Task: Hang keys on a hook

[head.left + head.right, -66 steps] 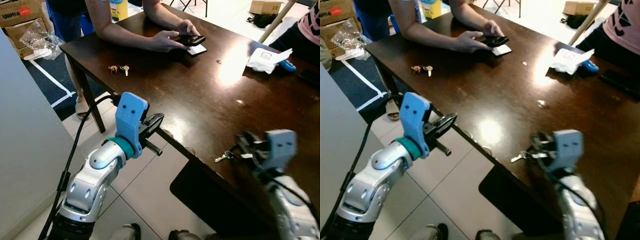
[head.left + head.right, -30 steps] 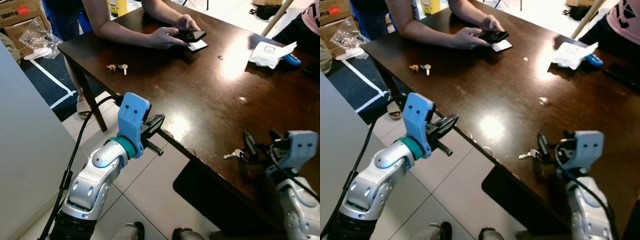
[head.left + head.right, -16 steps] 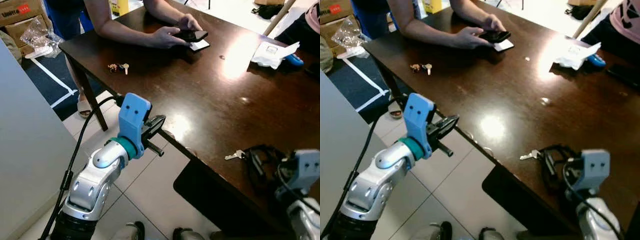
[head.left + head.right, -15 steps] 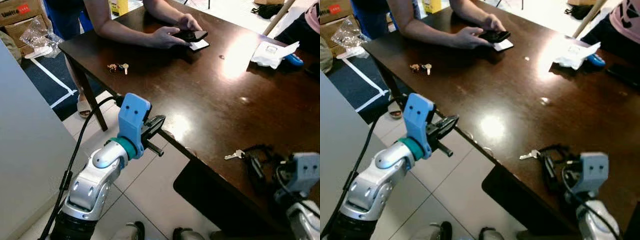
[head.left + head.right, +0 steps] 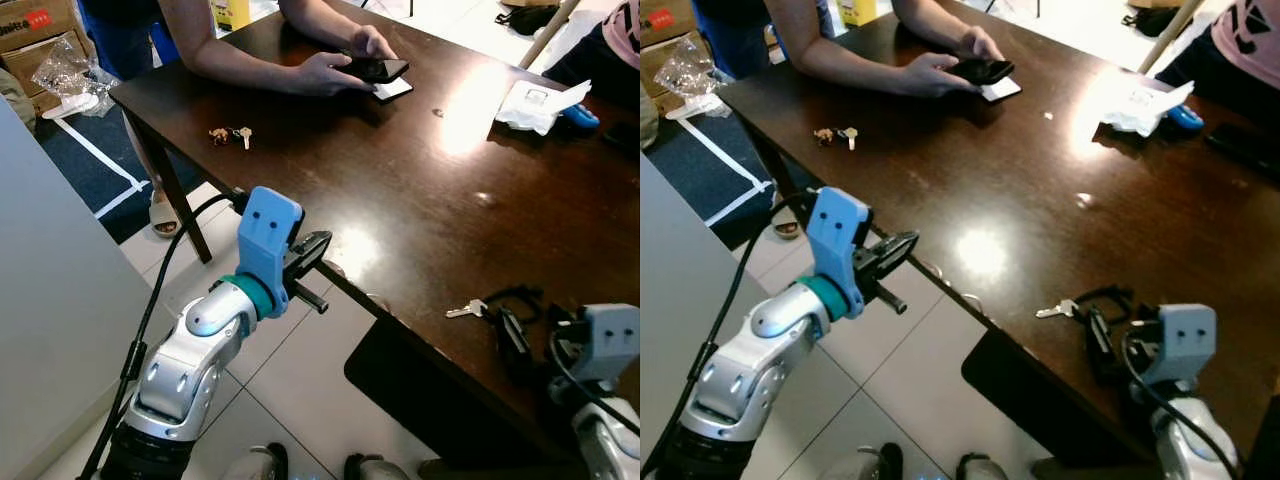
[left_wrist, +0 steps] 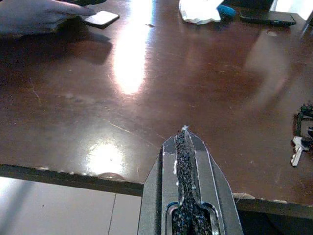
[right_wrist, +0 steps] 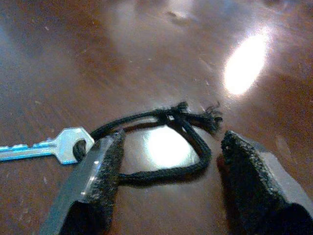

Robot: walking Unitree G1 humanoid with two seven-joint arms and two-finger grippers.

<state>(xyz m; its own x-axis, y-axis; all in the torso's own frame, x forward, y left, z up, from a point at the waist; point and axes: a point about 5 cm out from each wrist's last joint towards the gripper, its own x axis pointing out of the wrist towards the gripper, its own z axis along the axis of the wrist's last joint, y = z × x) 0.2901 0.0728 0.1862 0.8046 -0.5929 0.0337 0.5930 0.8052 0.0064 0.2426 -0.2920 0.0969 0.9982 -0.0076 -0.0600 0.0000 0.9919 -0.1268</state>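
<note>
A silver key (image 5: 462,310) on a loop of black cord (image 5: 510,297) lies on the dark wooden table (image 5: 400,190) near its front edge. My right gripper (image 5: 528,335) hovers low just on the near side of the loop, open. In the right wrist view the cord (image 7: 161,142) lies between the two spread fingertips (image 7: 105,161), with the key (image 7: 54,147) off to one side. My left gripper (image 5: 310,250) is held at the table's front edge, shut with nothing in it; its fingers (image 6: 183,147) are pressed together.
A second small bunch of keys (image 5: 228,135) lies at the table's far left. A person's hands hold a phone (image 5: 375,68) over a white card (image 5: 392,90) at the far side. A white packet (image 5: 535,100) and a blue object (image 5: 580,117) sit far right.
My right gripper has opened and drawn back toward the table's front edge, leaving the key and cord lying on the table. The left arm has stayed put.
</note>
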